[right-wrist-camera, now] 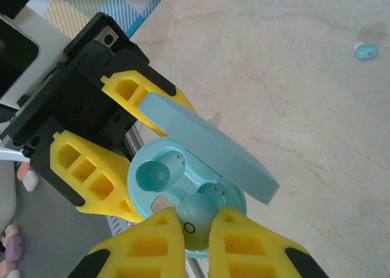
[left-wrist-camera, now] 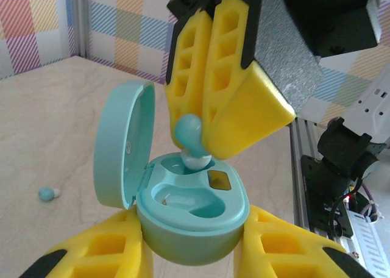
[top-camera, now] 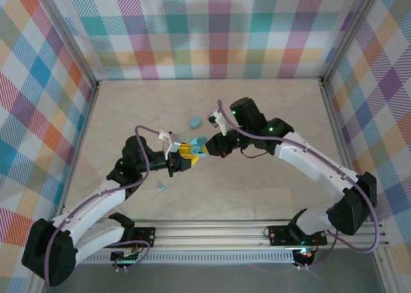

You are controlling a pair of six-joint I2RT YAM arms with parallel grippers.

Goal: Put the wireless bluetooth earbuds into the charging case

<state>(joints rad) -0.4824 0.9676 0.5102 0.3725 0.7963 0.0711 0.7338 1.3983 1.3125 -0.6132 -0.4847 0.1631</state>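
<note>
Charging case (left-wrist-camera: 195,220) is up off the table (top-camera: 270,190), held over its middle where your two arms meet. Your left gripper (top-camera: 186,155) is clamped on the case's lower shell, with a yellow finger (left-wrist-camera: 103,253) on either side. The hinged lid (left-wrist-camera: 119,147) stands open, so both sockets face up. Your right gripper (top-camera: 208,150) comes in from above with its jaws pinched almost together on one earbud (left-wrist-camera: 190,131), gripping the rounded body with the tip pointing down.

The tip of that earbud is at the mouth of the far socket, touching it or just entering. I judge it not yet seated — most of the body stands above the rim and the jaws grip it. The near socket (left-wrist-camera: 183,199) is empty.

A second earbud (top-camera: 161,187) lies loose on the table, nearer the arm bases than the case and well apart from both grippers. Another light-blue piece (top-camera: 194,121), larger than an earbud, lies just beyond the grippers, and I cannot tell what it is.

So count nothing as finished — you are partway through the first insertion. You have yet to press this earbud home and release it. After that, pick up the loose one and set it into the empty socket while your left gripper holds the case steady. Closing the lid would likely come last, though the task does not ask for it.
</note>
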